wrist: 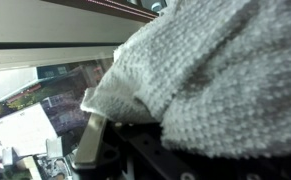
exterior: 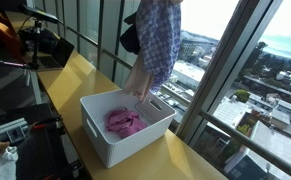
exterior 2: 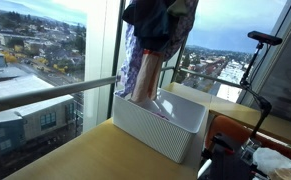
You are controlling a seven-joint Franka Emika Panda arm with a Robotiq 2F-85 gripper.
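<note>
Checked cloth (exterior: 160,35), seemingly one; one bin (exterior: 115,142)

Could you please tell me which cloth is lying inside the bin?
The pink cloth; it lies crumpled in the white bin, while the plaid cloth hangs above it.

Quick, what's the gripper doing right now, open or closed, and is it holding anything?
Gripper: closed, holding the plaid cloth, which hangs down over the white bin.
</note>
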